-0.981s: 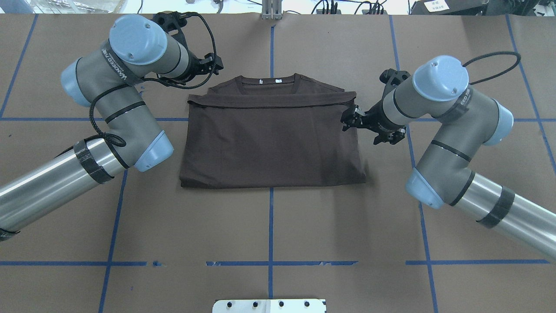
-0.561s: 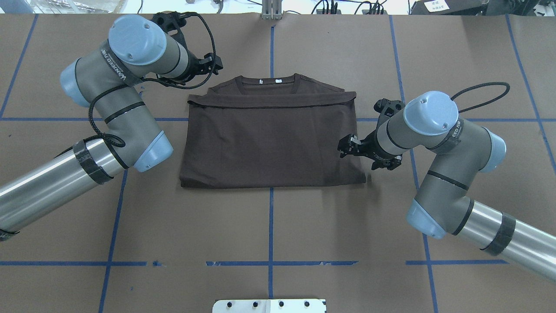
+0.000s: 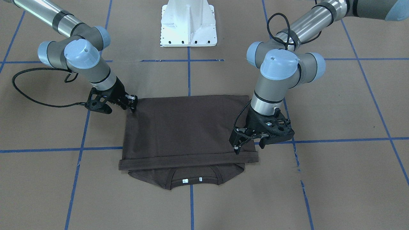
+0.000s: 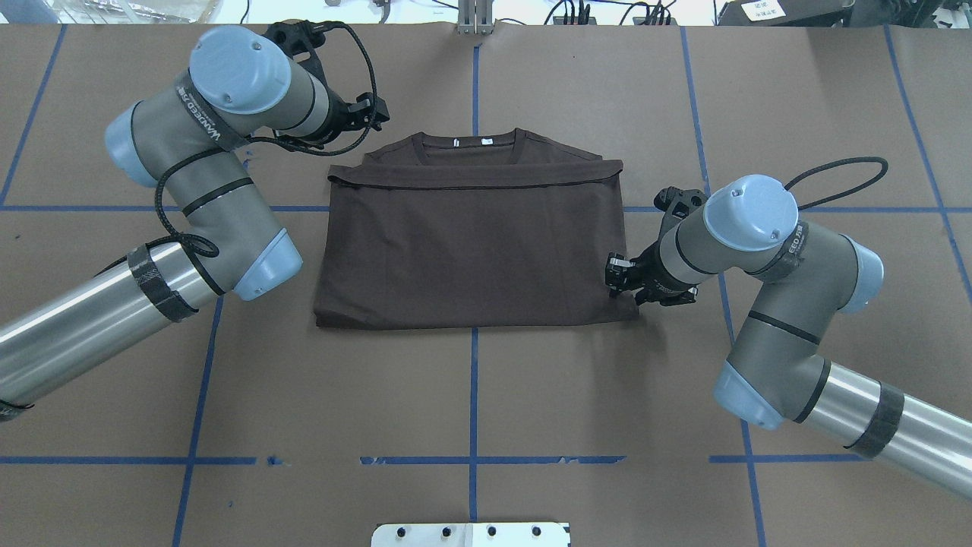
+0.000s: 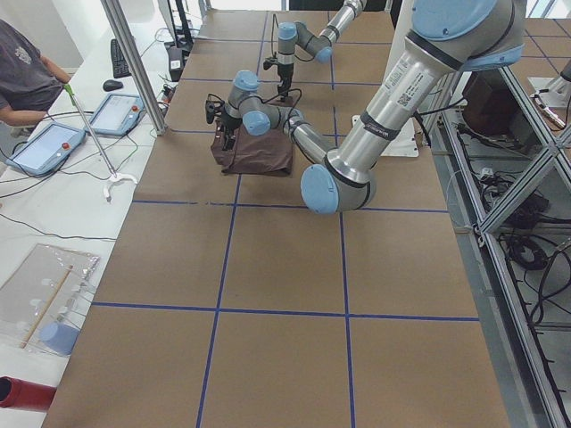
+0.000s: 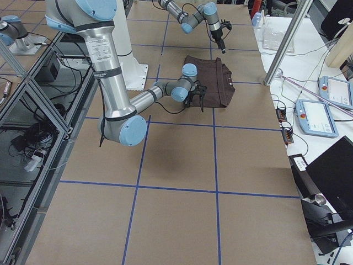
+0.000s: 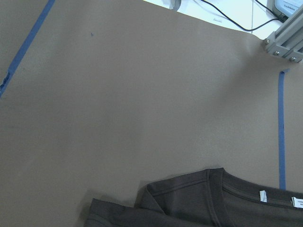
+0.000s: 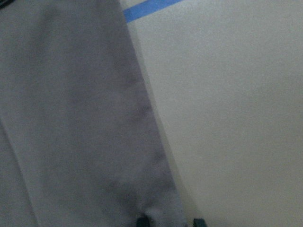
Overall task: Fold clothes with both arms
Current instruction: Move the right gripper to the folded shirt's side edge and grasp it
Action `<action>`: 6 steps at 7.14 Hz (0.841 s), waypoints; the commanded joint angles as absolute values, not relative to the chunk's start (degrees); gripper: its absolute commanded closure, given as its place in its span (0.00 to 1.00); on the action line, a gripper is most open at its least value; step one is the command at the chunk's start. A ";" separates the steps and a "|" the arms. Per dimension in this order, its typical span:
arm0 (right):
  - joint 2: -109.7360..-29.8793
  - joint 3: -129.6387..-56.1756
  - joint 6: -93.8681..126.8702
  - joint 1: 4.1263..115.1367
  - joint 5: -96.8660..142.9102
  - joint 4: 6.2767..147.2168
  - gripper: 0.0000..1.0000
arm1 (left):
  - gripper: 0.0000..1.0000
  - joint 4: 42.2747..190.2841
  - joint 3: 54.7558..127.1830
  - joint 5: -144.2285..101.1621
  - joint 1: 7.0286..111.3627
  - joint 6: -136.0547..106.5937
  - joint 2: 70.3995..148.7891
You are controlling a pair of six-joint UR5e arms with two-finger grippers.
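The left gripper point(image 3: 249, 144) hangs above the far left corner of the T-shirt point(image 4: 471, 251), over the end of the folded-over hem. Its jaws stand apart and hold nothing. Its wrist camera looks down from some height on the collar point(image 4: 471, 144) and on bare table point(image 4: 471, 395), so this gripper is well clear of the cloth. The T-shirt lies flat in the middle of the table, folded once. Its long axis runs from left to right and its collar points to the far side. The right gripper point(image 4: 624, 285) is low at the near right corner of the shirt, so the cloth lies to its left. In its wrist view the two fingertips appear apart with the right edge of the fabric between them, not yet clenched. I judge that the right arm is the nearer one to a grasp. The coming move probably depends on closing on this corner, while the left arm must first descend to its own corner.
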State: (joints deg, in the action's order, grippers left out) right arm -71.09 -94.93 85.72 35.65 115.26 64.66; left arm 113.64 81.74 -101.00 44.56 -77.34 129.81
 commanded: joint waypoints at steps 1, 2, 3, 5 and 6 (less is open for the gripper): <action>-72.15 -96.14 85.69 35.42 116.01 64.69 1.00 | 0.01 113.64 81.83 -101.07 44.56 -77.34 129.90; -74.68 -99.11 85.69 34.72 116.02 64.77 1.00 | 0.01 113.64 81.74 -101.07 44.56 -77.43 129.82; -77.14 -101.75 85.69 33.50 116.02 64.78 1.00 | 0.01 113.73 81.83 -100.99 44.56 -77.43 129.99; -84.76 -109.72 85.87 28.07 115.93 64.78 1.00 | 0.01 113.73 82.09 -100.99 44.56 -77.52 130.16; -91.77 -116.47 86.65 23.34 115.75 64.69 1.00 | 0.01 113.73 82.87 -100.99 44.56 -77.52 130.08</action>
